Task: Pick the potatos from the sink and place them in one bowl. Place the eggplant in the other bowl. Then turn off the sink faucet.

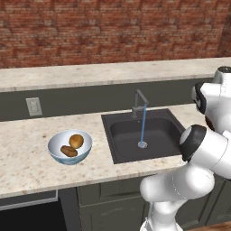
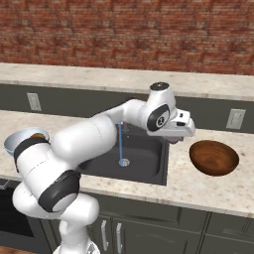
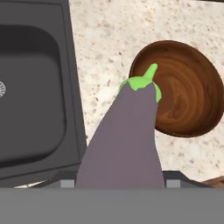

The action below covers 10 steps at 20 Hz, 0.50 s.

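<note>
Eggplant [image 3: 124, 140] in hand, green stem pointing toward brown bowl [image 3: 188, 94]

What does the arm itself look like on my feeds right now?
The arm is glossy white, built of fat rounded segments with black bands at the joints. A round white-and-black wrist carries a boxy white hand with small dark markings. No cables or labels are visible. The gripper is mostly hidden under the hand.

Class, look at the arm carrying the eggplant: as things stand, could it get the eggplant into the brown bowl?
Probably yes. The eggplant already points at the brown bowl, which sits open on the counter right of the sink, nothing between them.
</note>
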Motion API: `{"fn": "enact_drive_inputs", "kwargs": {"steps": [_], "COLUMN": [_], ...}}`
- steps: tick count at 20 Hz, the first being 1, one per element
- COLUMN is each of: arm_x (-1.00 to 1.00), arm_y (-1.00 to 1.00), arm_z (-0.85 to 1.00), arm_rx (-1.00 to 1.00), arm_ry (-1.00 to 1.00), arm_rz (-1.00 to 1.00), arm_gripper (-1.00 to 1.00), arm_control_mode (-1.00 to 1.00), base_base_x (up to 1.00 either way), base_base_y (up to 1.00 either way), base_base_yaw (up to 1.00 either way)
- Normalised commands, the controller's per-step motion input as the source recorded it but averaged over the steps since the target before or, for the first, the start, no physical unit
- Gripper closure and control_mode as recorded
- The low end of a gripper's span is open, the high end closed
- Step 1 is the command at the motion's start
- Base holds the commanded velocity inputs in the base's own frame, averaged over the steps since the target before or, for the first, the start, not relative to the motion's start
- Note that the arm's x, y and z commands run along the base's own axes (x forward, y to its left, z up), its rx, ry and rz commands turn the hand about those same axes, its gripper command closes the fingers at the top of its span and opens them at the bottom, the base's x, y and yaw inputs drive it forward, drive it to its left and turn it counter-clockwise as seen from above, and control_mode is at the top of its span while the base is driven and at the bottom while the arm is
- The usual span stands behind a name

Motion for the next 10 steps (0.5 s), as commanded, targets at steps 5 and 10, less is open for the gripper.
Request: {"fn": "enact_drive_inputs", "kwargs": {"steps": [5, 10], "arm_x": [0.00, 0.00], "arm_y": [-0.47, -0.43], "arm_z": [0.00, 0.00], "arm_rx": [0.00, 0.01], "arm_ry": [0.00, 0.00], "arm_rz": [0.00, 0.00], "arm_gripper": [1.00, 1.00], "arm_control_mode": [-1.00, -1.00], "base_base_x": [0.00, 0.00], "base_base_y": [0.00, 0.00], "base_base_yaw": [0.00, 0.00]}}
